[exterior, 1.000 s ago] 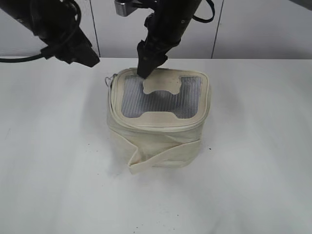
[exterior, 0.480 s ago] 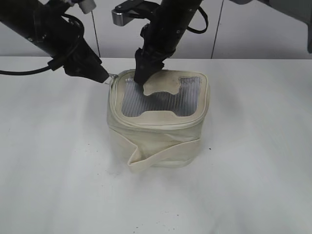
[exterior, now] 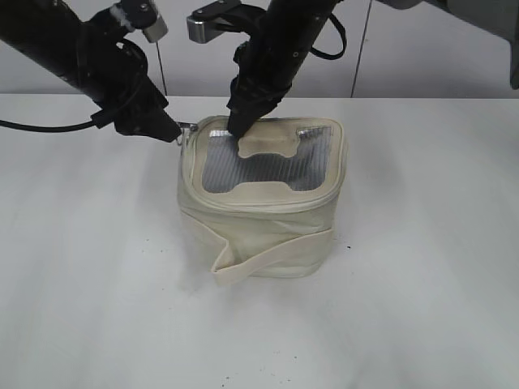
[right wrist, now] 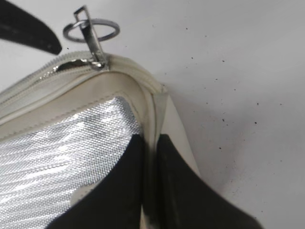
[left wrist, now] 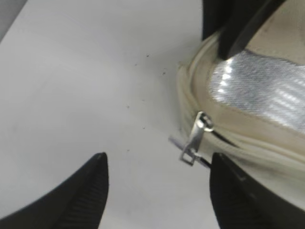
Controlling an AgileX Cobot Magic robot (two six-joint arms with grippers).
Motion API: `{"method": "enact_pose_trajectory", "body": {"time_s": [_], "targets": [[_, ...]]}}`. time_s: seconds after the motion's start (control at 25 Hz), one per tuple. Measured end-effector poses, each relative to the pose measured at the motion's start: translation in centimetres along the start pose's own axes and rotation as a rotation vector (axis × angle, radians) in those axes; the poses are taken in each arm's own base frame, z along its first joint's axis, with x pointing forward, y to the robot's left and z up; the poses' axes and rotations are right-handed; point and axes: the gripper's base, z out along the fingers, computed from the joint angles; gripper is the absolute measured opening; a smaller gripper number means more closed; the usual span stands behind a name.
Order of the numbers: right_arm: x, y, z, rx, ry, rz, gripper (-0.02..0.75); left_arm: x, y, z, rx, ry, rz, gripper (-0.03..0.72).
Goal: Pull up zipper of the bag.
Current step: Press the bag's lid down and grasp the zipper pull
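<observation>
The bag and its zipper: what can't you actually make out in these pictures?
- Exterior view: the bag's far side is hidden behind its own top and the right gripper.
- Left wrist view: the zipper pull is blurred; the left gripper's jaws are cut off by the bottom edge.
- Right wrist view: the frame edges crop most of the bag.
</observation>
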Motion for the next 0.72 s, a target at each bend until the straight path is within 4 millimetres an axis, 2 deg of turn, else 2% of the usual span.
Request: {"method": "enact_pose_trajectory", "body": {"time_s": [0.24, 0.52, 0.72], "targets": [[0.0, 0.0, 0.0, -0.005, -0.003, 0.004, 0.049, -0.1, 0.7, 0.0, -0.087, -0.003, 0.091, 0.508], [0.0, 0.0, 0.0, -0.005, -0.003, 0.004, 0.050, -1.0, -0.4, 0.1, -0.047, -0.013, 0.123, 0.510], [0.0, 0.0, 0.0, -0.005, -0.003, 0.005, 0.049, -1.2, -0.4, 0.0, -0.054, -0.020, 0.126, 0.529]]}}
